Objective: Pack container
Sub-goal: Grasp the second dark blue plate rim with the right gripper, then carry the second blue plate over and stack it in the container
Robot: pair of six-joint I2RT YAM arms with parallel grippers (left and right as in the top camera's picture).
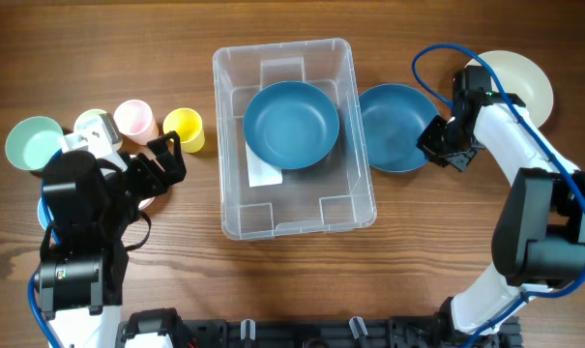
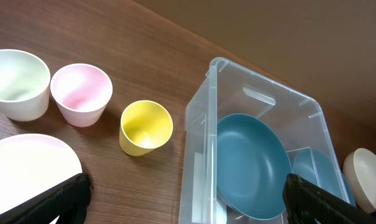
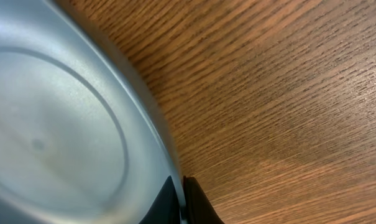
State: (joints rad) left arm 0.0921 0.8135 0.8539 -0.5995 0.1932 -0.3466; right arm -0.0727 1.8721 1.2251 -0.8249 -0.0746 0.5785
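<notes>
The clear plastic container (image 1: 236, 208) stands mid-table with a blue bowl (image 1: 291, 124) inside it; both also show in the left wrist view, container (image 2: 200, 124) and bowl (image 2: 250, 162). A second blue bowl (image 1: 394, 126) sits just right of the container. My right gripper (image 1: 435, 140) is shut on that bowl's right rim; in the right wrist view the fingers (image 3: 181, 202) pinch the rim of the bowl (image 3: 63, 130). My left gripper (image 1: 166, 159) is open and empty, left of the container, near the yellow cup (image 1: 184, 129).
A pink cup (image 1: 134, 119), a pale green cup (image 1: 92, 123), a mint bowl (image 1: 33, 142) and a white plate (image 2: 26, 168) lie at the left. A cream bowl (image 1: 519, 82) sits at the far right, behind the right arm.
</notes>
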